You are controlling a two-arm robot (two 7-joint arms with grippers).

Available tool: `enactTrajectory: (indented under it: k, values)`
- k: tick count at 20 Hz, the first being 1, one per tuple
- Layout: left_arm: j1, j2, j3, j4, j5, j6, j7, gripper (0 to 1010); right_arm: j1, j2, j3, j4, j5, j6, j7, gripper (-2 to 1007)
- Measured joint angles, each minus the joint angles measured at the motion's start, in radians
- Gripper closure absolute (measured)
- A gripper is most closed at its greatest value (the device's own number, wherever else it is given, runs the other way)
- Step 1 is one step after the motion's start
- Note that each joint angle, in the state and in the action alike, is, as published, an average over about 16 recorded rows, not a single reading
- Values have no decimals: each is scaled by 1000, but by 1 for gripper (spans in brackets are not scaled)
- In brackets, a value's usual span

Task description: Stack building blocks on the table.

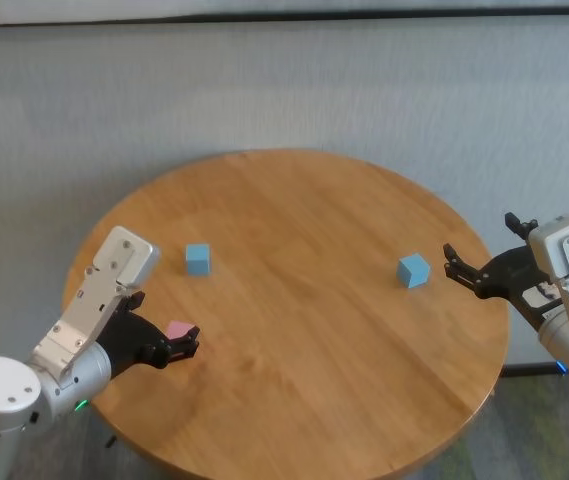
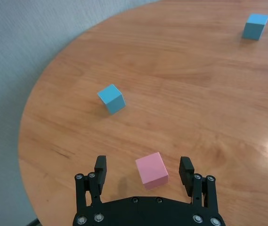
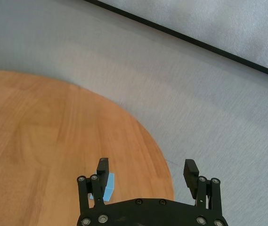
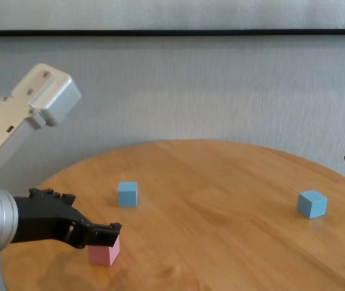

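The pale pink block (image 1: 178,328) rests on the round wooden table (image 1: 304,380) near its left front edge. My left gripper (image 1: 188,343) is open and low over the table, with the pink block (image 2: 151,170) between its fingers (image 2: 100,169), gaps showing on both sides. One light blue block (image 1: 197,259) sits just beyond it. The second light blue block (image 1: 413,269) sits near the table's right edge. My right gripper (image 1: 452,262) is open just to the right of that block, which shows partly behind one finger in the right wrist view (image 3: 108,184).
The table's rim (image 4: 178,144) curves close to both grippers. A grey wall lies behind the table. Bare wood spans the middle of the table between the two blue blocks (image 4: 127,194) (image 4: 311,204).
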Motion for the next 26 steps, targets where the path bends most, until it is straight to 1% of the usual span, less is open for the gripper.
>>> enactTrajectory:
  k: [7, 12, 19, 26]
  values:
    - [-18, -19, 10, 21, 19, 27, -20, 10, 0, 0, 0, 0, 0, 0, 0, 0]
    - [-28, -36, 13, 40, 24, 43, -40, 10, 0, 0, 0, 0, 0, 0, 0, 0]
    - [-37, -60, 7, 71, 22, 61, -61, 10, 0, 0, 0, 0, 0, 0, 0, 0]
    - [-40, -81, -2, 101, 24, 69, -75, 10, 0, 0, 0, 0, 0, 0, 0, 0]
